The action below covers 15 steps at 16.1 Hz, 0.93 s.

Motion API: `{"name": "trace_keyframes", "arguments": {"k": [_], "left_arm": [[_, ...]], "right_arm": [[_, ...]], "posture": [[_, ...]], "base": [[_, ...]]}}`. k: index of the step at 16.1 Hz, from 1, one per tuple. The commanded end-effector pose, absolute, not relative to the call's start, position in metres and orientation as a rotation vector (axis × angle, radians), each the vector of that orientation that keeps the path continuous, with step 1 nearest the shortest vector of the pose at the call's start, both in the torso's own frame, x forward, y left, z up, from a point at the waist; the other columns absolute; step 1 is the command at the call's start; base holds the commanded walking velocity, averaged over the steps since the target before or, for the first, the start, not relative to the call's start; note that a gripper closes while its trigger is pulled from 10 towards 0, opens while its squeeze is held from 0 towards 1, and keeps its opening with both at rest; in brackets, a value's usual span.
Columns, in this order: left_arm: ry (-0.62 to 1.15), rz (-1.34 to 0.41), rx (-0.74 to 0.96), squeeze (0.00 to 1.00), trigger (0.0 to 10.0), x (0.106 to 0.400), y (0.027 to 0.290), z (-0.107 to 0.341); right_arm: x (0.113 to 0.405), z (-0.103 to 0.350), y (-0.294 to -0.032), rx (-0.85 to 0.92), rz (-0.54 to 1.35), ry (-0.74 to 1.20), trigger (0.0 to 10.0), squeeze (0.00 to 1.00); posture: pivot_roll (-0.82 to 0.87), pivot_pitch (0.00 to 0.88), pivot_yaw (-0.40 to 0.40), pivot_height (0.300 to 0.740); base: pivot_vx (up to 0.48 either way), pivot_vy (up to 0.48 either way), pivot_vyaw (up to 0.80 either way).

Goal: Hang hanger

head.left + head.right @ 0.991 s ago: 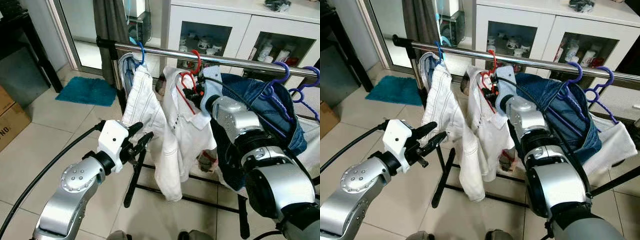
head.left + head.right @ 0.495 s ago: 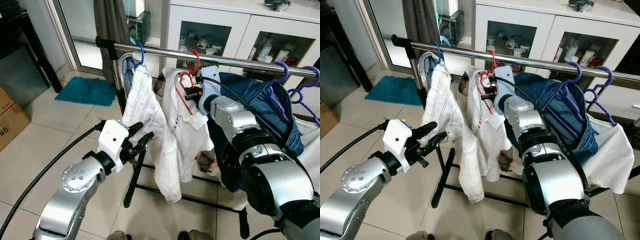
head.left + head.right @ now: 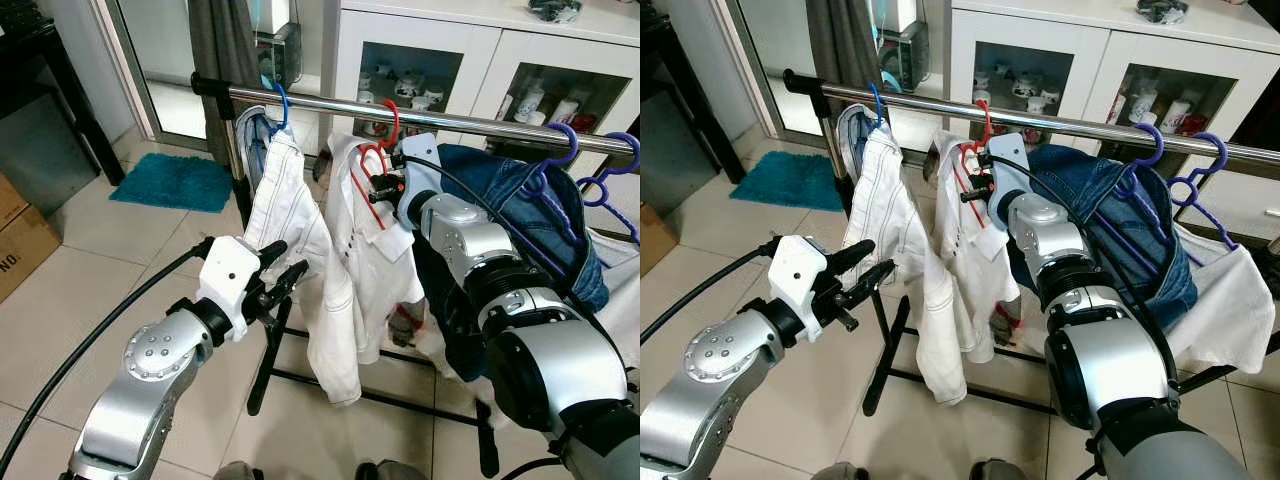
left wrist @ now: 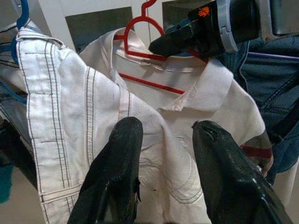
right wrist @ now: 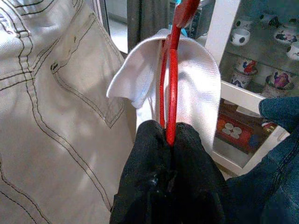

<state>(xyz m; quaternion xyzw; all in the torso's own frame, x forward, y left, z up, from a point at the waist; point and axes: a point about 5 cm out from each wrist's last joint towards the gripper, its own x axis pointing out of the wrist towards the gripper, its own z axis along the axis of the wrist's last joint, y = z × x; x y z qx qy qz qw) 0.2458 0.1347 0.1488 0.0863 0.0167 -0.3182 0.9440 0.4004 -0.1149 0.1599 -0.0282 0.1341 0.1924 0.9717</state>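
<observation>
Red hanger (image 3: 377,160), carrying a white collared shirt (image 3: 375,250), pinched at its neck by the right gripper (image 5: 169,140), both black fingers closed tight on the red wire just under the hook. Hook (image 3: 392,112) over the chrome rail (image 3: 470,122) of the garment rack, roughly mid-rail, though hard to tell whether fully seated or merely resting against the bar.

Left gripper (image 4: 163,154) held low and out front, fingers spread apart with nothing between them, pointed toward the hem side of the white jeans (image 3: 290,210) on the blue hanger (image 3: 280,100) near the rail's left end.

Risks, as judged from here: release too soon and a half-caught hook could slide off, dropping shirt and hanger to the floor. Pulling the wrist back without parting the fingers fully could drag the hanger sideways along the rail or tip it, spilling the shirt off one shoulder. Cable along the right forearm lying close to the denim garment (image 3: 530,220) and the purple hangers (image 3: 560,150) toward the rail's right end, so a snag on withdrawal seems possible. Left fingers close to the jeans; a careless move could catch fabric and rock the rack.

Beyond the rack: pale floor tiles (image 3: 120,280), a teal mat (image 3: 175,180) by a glass door, a white cabinet (image 3: 430,50) with glass fronts and crockery inside, a cardboard box (image 3: 20,240) at the left edge.
</observation>
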Motion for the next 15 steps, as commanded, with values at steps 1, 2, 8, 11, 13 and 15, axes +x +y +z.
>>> {"name": "trace_keyframes", "arguments": {"k": [1,2,8,11,13,15], "left_arm": [[0.05,-0.638,0.181,0.0,10.0,0.248,0.134,0.146],[0.053,-0.628,0.182,0.0,10.0,0.249,0.135,0.146],[0.053,-0.549,0.142,0.0,10.0,0.252,0.136,0.144],[0.056,-0.526,0.117,0.0,10.0,0.254,0.136,0.142],[0.06,-0.512,0.109,0.0,10.0,0.255,0.136,0.139],[0.057,-0.499,0.102,0.0,10.0,0.254,0.137,0.14]], "right_arm": [[0.402,0.162,-0.116,-0.062,0.387,0.264,0.0,0.0],[0.402,0.163,-0.117,-0.069,0.383,0.258,0.0,0.0],[0.394,0.192,-0.133,-0.085,0.353,0.013,0.0,0.0],[0.373,0.191,-0.136,-0.056,0.388,-0.046,0.0,0.0],[0.358,0.186,-0.137,-0.024,0.394,-0.08,0.0,0.0],[0.335,0.18,-0.142,0.049,0.358,-0.092,0.0,0.0]], "posture": [[-0.06,0.042,-0.024,0.74],[-0.06,0.04,-0.024,0.74],[-0.06,0.034,-0.013,0.74],[-0.08,0.039,-0.001,0.74],[-0.08,0.044,0.001,0.74],[-0.08,0.057,-0.001,0.74]], "base": [[0.0,0.0,0.0],[0.0,0.0,0.0],[0.0,0.0,0.0],[0.0,0.0,0.0],[0.0,0.0,0.0],[0.0,0.0,0.0]]}}
